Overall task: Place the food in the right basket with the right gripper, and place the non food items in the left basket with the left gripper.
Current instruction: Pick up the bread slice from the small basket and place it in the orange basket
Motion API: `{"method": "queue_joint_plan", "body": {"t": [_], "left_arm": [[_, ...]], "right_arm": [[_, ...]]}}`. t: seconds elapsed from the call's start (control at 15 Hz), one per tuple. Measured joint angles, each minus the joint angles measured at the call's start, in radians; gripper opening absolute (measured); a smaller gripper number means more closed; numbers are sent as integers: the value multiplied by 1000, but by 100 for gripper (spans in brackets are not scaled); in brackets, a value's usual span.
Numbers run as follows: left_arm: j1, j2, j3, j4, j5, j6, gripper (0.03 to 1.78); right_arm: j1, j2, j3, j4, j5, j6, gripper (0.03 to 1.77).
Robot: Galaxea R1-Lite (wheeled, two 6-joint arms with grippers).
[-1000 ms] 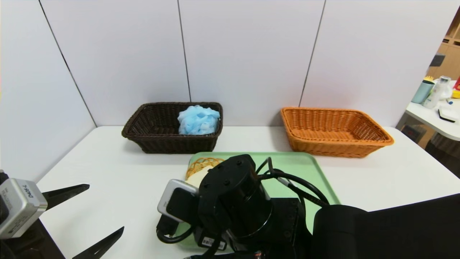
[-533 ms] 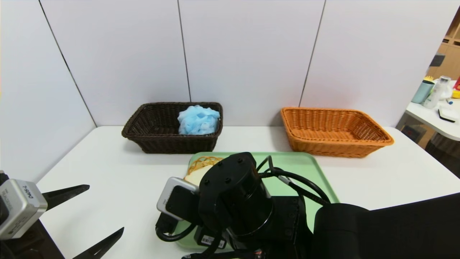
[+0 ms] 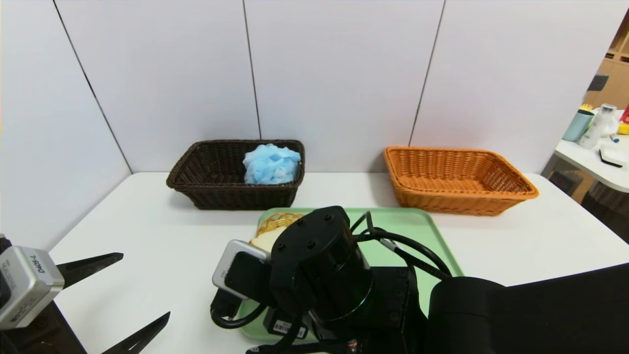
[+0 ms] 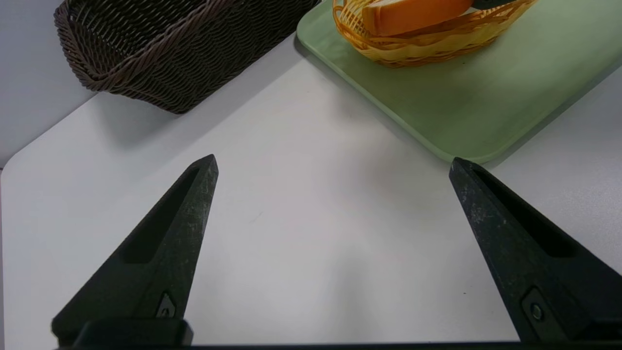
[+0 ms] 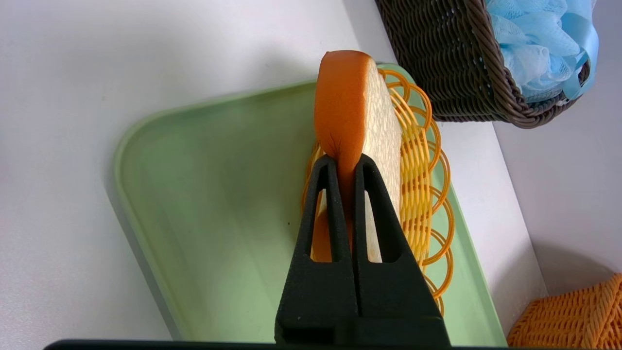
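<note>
Right gripper [image 5: 346, 163] pinching the bread [image 5: 357, 116] by its crust over the wicker dish [image 5: 427, 194] on the green tray [image 5: 204, 194], left gripper [image 4: 333, 165] spread wide above the table [image 4: 301, 233], sponge [image 3: 271, 163] in brown basket [image 3: 211, 182], orange basket [image 3: 457, 184] far right.

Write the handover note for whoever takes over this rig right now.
Right gripper: fingers shut on the bread slice, at the small wicker dish on the green tray.
Left gripper: open, idle over bare table beside the tray.
Done: blue bath puff lies in the brown left basket.
Left: carry the bread to the orange right basket, which holds nothing yet.
</note>
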Motion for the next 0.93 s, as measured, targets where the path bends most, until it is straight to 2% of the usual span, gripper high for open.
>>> {"method": "queue_joint_plan", "body": {"t": [0.93], "left_arm": [[-9,9,2,1,0,-3,169]], "right_arm": [[-9,-57,-61,9,-16,-13,6]]}}
